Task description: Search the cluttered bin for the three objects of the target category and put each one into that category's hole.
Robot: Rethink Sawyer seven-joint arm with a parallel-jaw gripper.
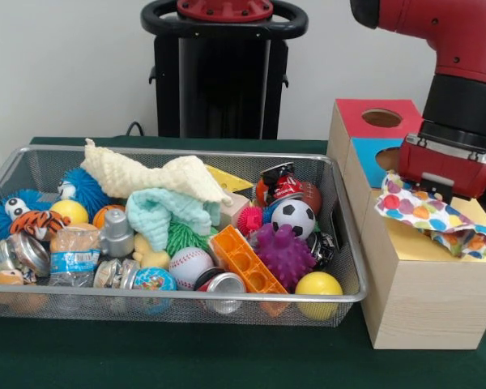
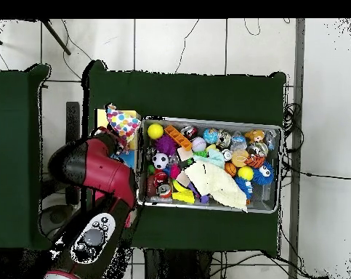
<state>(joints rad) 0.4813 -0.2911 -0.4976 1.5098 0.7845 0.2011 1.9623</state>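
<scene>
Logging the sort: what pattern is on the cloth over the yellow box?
White cloth with many-coloured spots, clearest in the front view.

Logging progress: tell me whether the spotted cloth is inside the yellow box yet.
Not yet. The spotted cloth lies under the gripper, across the yellow box top.

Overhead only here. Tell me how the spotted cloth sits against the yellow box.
Observer: In the front view the spotted cloth appears to lie under the gripper, across the yellow-faced box top.
Operator: Report that box's hole.
Observer: No hole shows on the yellow face; the cloth hides part of it.
Operator: Check the bin for more spotted cloths.
Observer: None shows in the wire basket; only a cream knitted cloth lying over a mint-green fluffy cloth.
</scene>
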